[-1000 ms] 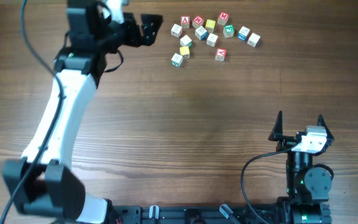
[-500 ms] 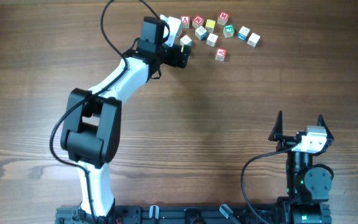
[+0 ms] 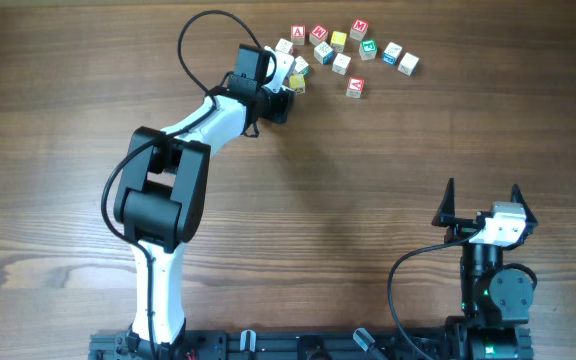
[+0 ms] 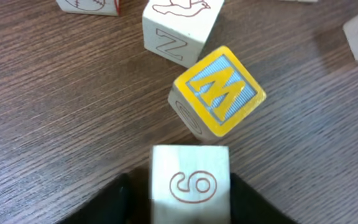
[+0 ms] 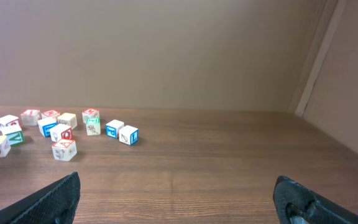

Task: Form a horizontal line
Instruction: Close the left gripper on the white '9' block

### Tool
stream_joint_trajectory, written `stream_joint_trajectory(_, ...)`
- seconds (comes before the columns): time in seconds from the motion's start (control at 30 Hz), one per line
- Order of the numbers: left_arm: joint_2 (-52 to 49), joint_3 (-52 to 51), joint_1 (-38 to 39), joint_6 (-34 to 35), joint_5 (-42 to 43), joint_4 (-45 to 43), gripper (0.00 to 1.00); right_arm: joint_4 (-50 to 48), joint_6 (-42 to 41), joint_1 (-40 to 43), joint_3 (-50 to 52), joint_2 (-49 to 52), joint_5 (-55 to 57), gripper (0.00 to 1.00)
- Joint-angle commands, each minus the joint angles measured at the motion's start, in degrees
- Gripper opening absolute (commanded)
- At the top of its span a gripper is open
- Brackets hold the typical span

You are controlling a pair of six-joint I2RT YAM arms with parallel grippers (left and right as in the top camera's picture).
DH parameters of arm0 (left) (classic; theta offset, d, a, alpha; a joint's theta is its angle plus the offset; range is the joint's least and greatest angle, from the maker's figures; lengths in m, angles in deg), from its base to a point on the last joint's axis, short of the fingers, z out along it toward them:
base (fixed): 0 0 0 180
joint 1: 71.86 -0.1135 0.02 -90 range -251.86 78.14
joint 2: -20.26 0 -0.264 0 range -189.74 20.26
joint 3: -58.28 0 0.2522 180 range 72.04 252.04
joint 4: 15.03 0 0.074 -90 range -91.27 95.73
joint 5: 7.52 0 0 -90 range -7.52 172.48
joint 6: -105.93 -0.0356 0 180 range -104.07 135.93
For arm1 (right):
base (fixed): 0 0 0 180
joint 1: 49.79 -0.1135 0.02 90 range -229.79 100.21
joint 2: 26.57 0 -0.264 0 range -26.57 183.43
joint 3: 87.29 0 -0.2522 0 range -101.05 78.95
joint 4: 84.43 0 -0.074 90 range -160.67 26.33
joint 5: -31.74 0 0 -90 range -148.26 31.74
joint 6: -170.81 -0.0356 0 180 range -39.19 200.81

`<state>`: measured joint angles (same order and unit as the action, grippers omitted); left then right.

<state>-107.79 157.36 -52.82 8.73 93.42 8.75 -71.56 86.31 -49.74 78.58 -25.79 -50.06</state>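
The table [image 3: 368, 180] is brown wood with fine dark grain, matt and lightly ridged. A pale cube [image 4: 190, 183] is bare, smooth wood with a thin red printed numeral. The yellow cube [image 4: 219, 92] carries flat yellow and blue paint over pale wooden sides. The left gripper [image 4: 190, 205] has matt black fingers [image 4: 104, 208]. The left arm [image 3: 203, 125] wears smooth white plastic with black joints.

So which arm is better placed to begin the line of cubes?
Left. The left hand is closing around the pale red-marked cube beside the cube cluster; the right hand sits open, far from every cube.
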Motion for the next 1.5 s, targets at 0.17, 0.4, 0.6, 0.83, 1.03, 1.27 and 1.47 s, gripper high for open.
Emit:
stream_joint_trajectory(0.17, -1.60, 0.20, 0.63, 0.15, -0.13, 0.07, 0.29, -0.31, 0.50, 0.31, 0.07, -0.35, 0.74, 1.00)
stream_joint_trajectory(0.4, 6.43, 0.20, 3.08, 5.40, -0.17, 5.49, 0.28, -0.31, 0.50, 0.31, 0.07, -0.35, 0.72, 1.00)
stream_joint_trajectory(0.6, 9.25, 0.20, 3.21, 12.68, -2.19, 14.36, 0.27, -0.31, 0.50, 0.31, 0.07, -0.35, 0.72, 1.00)
stream_joint_trajectory(0.83, 9.22, -2.49, 6.78, 22.75, -10.40, 18.47, 0.23, -0.31, 0.50, 0.31, 0.07, -0.35, 0.72, 1.00)
stream_joint_trajectory(1.03, 9.22, -9.73, 10.36, 23.98, -14.27, 11.02, 0.24, -0.31, 0.52, 0.31, 0.07, -0.35, 0.74, 1.00)
stream_joint_trajectory(1.27, 9.22, -16.81, 10.47, 29.33, -14.67, 8.00, 0.25, -0.31, 0.52, 0.31, 0.07, -0.35, 0.72, 1.00)
stream_joint_trajectory(1.47, 9.22, -19.45, 11.87, 26.32, -14.73, 7.02, 0.25, -0.31, 0.50, 0.31, 0.07, -0.35, 0.74, 1.00)
